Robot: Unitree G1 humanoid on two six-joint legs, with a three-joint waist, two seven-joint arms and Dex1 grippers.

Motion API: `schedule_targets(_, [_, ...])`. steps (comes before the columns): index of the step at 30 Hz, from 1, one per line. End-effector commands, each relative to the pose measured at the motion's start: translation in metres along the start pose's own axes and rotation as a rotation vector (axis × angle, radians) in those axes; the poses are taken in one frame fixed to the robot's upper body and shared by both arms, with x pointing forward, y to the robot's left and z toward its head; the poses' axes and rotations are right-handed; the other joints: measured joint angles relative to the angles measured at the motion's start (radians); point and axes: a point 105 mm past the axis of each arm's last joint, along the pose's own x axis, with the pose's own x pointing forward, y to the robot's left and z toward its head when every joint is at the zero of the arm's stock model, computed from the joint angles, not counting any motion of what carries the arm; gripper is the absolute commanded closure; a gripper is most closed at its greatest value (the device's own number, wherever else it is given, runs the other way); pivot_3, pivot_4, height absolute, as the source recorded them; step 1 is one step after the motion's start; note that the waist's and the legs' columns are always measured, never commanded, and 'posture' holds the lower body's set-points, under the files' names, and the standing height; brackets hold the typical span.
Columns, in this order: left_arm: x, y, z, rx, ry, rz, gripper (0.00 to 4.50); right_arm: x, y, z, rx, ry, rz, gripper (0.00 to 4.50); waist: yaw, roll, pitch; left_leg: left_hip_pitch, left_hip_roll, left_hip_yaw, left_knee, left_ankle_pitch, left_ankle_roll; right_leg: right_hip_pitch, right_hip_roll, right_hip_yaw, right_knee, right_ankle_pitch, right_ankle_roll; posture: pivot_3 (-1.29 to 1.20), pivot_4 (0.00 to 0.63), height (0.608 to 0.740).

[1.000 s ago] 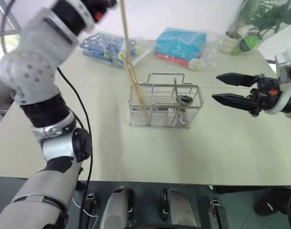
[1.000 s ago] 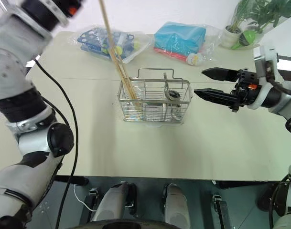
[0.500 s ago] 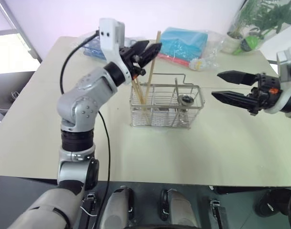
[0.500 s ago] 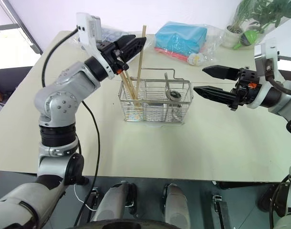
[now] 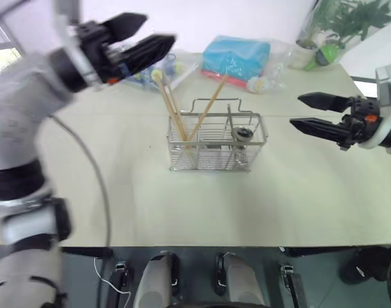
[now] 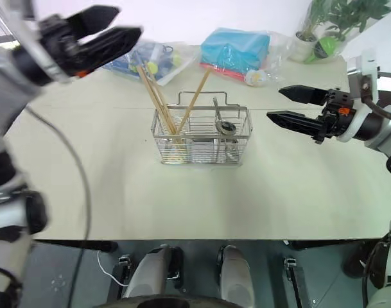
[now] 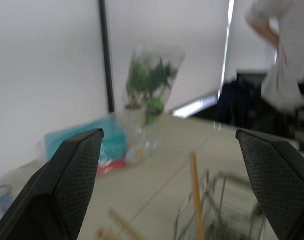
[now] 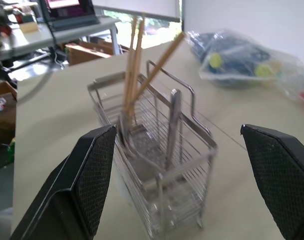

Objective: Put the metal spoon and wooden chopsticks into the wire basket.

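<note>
The wire basket (image 5: 214, 154) stands mid-table. The wooden chopsticks (image 5: 171, 109) stand inside its left part, two leaning left and one (image 5: 211, 106) leaning right, their tops above the rim. The metal spoon (image 5: 244, 133) sits in the right part of the basket. My left gripper (image 5: 158, 29) hangs open and empty, up and to the left of the chopstick tops and clear of them. My right gripper (image 5: 296, 110) is open and empty, level, to the right of the basket and pointing at it. The right wrist view shows the basket (image 8: 156, 165) and the chopsticks (image 8: 134, 65) close ahead.
A blue rack in clear plastic (image 6: 158, 61) and a teal package (image 5: 237, 54) lie at the table's far side. A potted plant (image 5: 336, 25) stands at the back right corner. A person (image 7: 284, 60) stands in the background of the left wrist view.
My left gripper has opened, let go of the chopsticks and drawn back to the left. The chopsticks now rest in the basket, one tipped to the right. The right gripper has barely moved.
</note>
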Motion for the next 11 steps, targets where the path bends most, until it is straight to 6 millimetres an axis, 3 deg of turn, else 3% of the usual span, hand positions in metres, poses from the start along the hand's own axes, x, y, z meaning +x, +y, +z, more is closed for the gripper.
schedule_targets(1, [-0.028, -0.017, -0.015, 0.082, 0.168, -0.152, 0.04, -0.013, -0.003, 0.003, -0.038, 0.024, 0.014, 0.40, 0.004, 0.000, 0.000, 0.000, 0.000, 0.000, 0.000, 0.000, 0.000, 0.000, 0.000, 0.000, 0.000, 0.000, 0.000, 0.00, 0.150, 0.715])
schedule_targets(6, [-0.057, -0.013, -0.035, 0.083, 0.333, -0.165, 0.04, -0.028, -0.006, -0.006, -0.027, 0.096, 0.044, 0.40, 0.013, 0.001, 0.001, -0.001, 0.000, -0.001, 0.000, -0.003, 0.003, 0.000, -0.002, 0.000, -0.002, -0.002, -0.004, 0.00, 0.150, 0.715])
schedule_targets(11, [-0.059, -0.012, -0.039, 0.115, 0.348, -0.166, 0.04, -0.033, -0.012, -0.012, -0.028, 0.138, 0.040, 0.40, 0.006, 0.002, 0.001, -0.001, 0.000, -0.001, -0.001, -0.003, 0.004, -0.002, -0.002, 0.000, -0.001, -0.002, -0.004, 0.00, 0.150, 0.715])
